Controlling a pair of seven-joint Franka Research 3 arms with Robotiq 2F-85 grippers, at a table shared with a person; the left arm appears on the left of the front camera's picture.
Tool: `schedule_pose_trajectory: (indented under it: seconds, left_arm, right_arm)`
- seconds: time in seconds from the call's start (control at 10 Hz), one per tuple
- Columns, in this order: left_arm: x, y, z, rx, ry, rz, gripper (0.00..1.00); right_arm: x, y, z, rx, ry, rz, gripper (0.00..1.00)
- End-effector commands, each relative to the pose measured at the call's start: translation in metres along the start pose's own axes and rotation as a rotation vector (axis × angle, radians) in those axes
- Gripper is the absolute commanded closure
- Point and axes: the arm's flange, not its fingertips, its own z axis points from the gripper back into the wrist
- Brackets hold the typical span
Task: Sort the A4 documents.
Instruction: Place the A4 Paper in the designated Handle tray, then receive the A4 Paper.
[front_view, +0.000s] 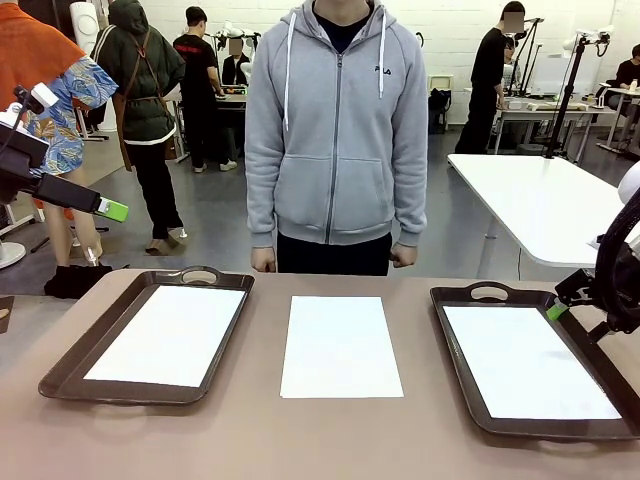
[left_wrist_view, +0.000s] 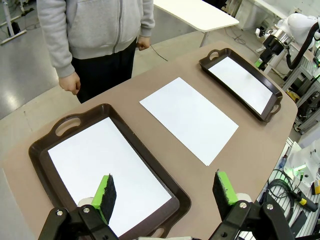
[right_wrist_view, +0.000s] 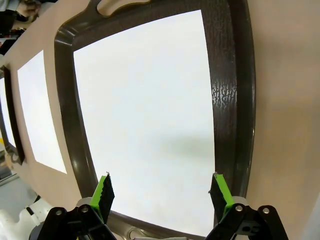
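Brown table (front_view: 250, 440): one white sheet (front_view: 340, 345) between left tray (front_view: 98, 337) and right tray (front_view: 455, 355).

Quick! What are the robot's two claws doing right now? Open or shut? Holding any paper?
Left gripper: open, holding nothing.
Right gripper: open, holding nothing.

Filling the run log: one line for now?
left gripper open, facing left tray | right gripper open, over right tray | loose sheet between trays

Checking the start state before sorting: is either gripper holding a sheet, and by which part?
Nothing is held: the left gripper and right gripper are both open, empty.
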Motion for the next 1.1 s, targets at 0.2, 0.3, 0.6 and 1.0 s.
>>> schedule_pose_trajectory:
  seconds: [0.2,0.3,0.6,1.0]
  left_arm:
    - [-0.0001,-0.0001,-0.0005,0.001,-0.002,-0.002,0.0]
    - [-0.0001,-0.0001,-0.0005,0.001,-0.002,-0.002,0.0]
    - [-0.0001,-0.0001,-0.0005,0.001,-0.002,-0.002,0.0]
    - [-0.0001,-0.0001,-0.0005,0.001,-0.002,-0.002,0.0]
  right_arm:
    - [-0.0002,-0.0002,-0.0007,0.002,0.004,0.004,0.0]
    - [-0.0002,-0.0002,-0.0007,0.002,0.004,0.004,0.0]
    - [-0.0002,-0.0002,-0.0007,0.002,0.004,0.004,0.0]
    - [-0.0002,-0.0002,-0.0007,0.002,0.004,0.004,0.0]
